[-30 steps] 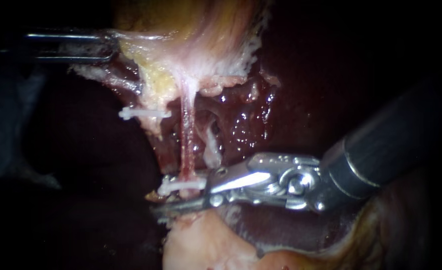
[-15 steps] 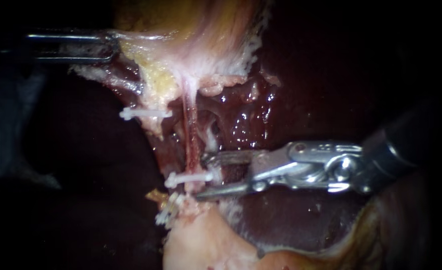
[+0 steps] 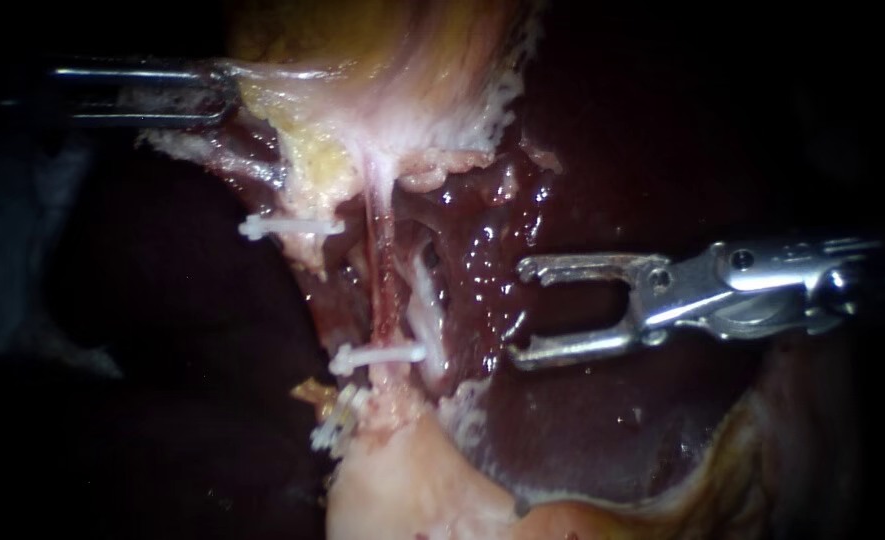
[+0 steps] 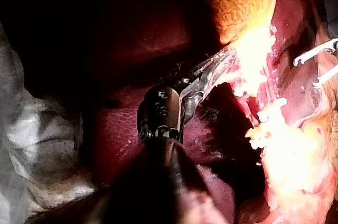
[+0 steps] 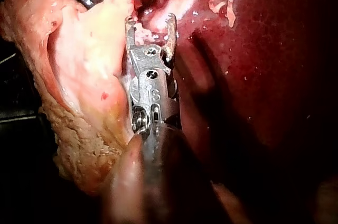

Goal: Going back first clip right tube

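Observation:
A thin reddish tube [image 3: 382, 285] runs down from the pale gallbladder [image 3: 392, 80]. A white clip [image 3: 380, 355] lies across the tube's lower end. My right instrument [image 3: 519, 313] stands to the right of the tube and apart from it. Its jaws are open and hold nothing, which also shows in the right wrist view [image 5: 150, 20]. My left instrument [image 3: 224, 95] is at the upper left, its jaws shut on the gallbladder's edge. In the left wrist view these jaws [image 4: 224, 60] grip pale tissue.
A second white clip [image 3: 290, 228] sits on tissue left of the tube, and a third clip [image 3: 337, 422] sits lower down by pale fatty tissue [image 3: 412, 490]. Dark red liver [image 3: 582, 430] lies under and behind my right instrument. A paler strand [image 3: 424, 305] runs beside the tube.
My right instrument's jaws have let go of the clip, leaving it on the tube, and have drawn back to the right, open and empty. The left instrument has not moved.

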`<state>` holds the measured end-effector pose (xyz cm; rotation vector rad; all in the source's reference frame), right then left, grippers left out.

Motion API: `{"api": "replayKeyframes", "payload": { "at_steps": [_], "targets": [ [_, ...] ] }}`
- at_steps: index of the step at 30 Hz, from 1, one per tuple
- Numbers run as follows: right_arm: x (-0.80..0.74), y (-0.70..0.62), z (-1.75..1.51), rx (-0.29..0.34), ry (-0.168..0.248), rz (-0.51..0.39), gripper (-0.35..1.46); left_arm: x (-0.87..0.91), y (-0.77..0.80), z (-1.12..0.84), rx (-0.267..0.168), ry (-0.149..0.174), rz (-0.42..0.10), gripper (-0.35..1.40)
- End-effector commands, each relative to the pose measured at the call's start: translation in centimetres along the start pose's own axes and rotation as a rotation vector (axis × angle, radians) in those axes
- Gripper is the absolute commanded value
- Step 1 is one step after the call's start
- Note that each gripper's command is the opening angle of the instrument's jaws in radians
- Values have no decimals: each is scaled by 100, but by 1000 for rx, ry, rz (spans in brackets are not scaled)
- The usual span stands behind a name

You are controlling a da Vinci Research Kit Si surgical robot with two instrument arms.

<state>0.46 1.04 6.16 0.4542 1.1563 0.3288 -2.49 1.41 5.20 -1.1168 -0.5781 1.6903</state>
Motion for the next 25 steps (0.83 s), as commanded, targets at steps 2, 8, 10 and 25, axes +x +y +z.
{"api": "replayKeyframes", "payload": {
  "at_steps": [2,8,10,25],
  "targets": [
    [-1,0,0,1,0,0,50,0,0,1,1,0,0,-35],
    [-1,-1,-1,2,0,-6,50,-5,-2,11,6,4,3,-35],
    [-2,-1,-2,2,0,-6,50,-8,-4,17,9,6,6,-35],
    [-2,-2,-2,3,0,-7,50,-21,-10,37,1,7,14,-35]
  ]
}}
